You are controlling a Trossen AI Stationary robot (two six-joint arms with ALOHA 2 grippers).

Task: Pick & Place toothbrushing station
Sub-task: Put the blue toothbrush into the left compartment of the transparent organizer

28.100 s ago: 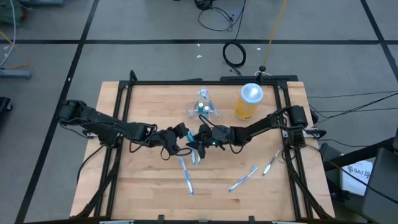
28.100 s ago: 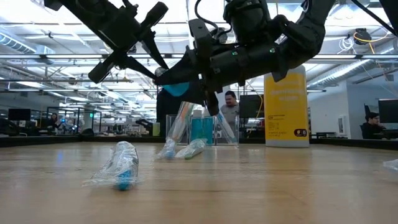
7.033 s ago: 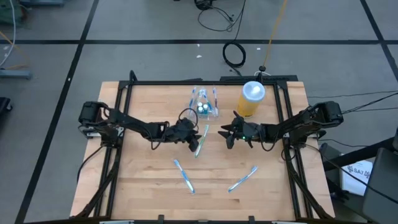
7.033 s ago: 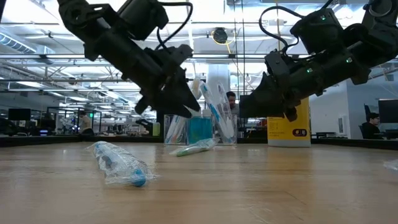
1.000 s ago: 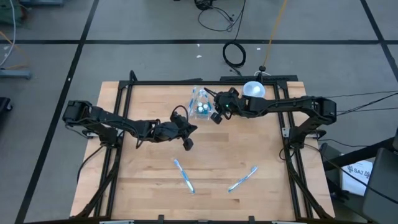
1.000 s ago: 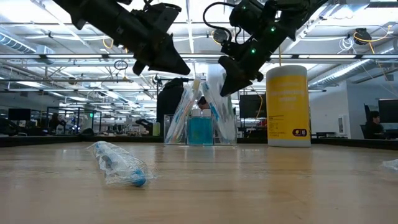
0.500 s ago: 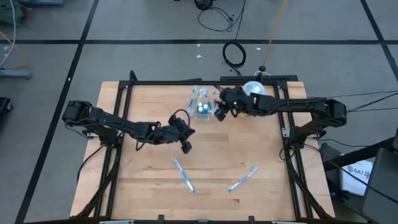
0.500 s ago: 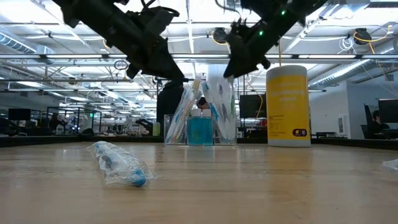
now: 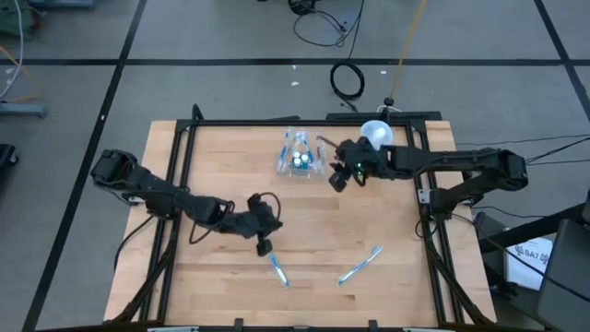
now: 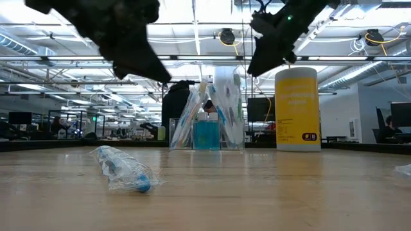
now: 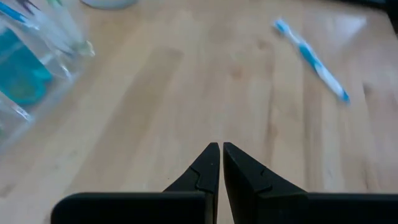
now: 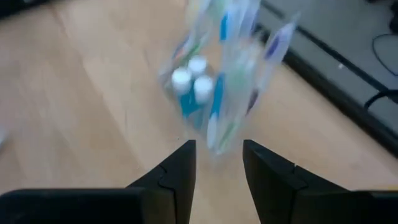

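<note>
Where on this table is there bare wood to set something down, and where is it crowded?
Bare: the left side beyond the left gripper, and the front right corner past the toothbrush. Crowded: the far middle, around the toothbrushing station, right gripper and yellow jar.

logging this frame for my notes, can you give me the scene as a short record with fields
surface: wooden table
holder: clear toothbrushing station upright near the far edge, wrapped brushes and blue items inside
jar: yellow jar with white lid, beside the holder
loose items: two wrapped toothbrushes, one by the left gripper, one to the right
left gripper: fingers shut, empty, over the mid table
right gripper: open, empty, beside the holder
</note>
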